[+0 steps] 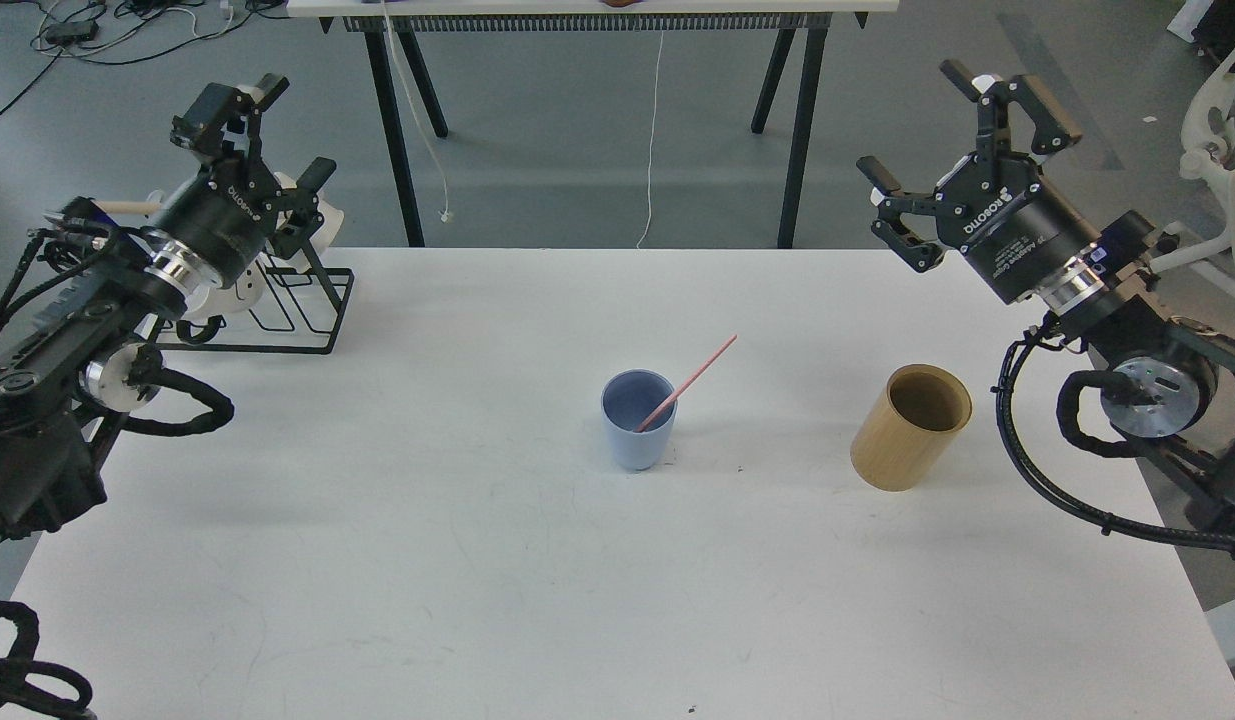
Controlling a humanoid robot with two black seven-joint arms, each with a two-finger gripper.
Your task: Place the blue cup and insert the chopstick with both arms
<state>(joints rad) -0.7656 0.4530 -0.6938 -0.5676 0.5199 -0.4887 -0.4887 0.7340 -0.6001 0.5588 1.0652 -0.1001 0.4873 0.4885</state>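
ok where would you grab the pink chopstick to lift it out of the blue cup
Grip the pink chopstick on its bare upper end, which leans out up and to the right past the rim of the blue cup. Coming from the right suits the open right gripper, probably.

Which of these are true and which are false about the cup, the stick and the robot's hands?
1. The pink stick is inside the blue cup. True.
2. The blue cup lies on its side. False: it stands upright on the table.
3. The right hand holds the stick. False: it is open, raised and empty.
4. The tan cylinder stands to the right of the blue cup. True.
5. The left hand touches the cup. False: it is up near the black wire rack, far from the cup.
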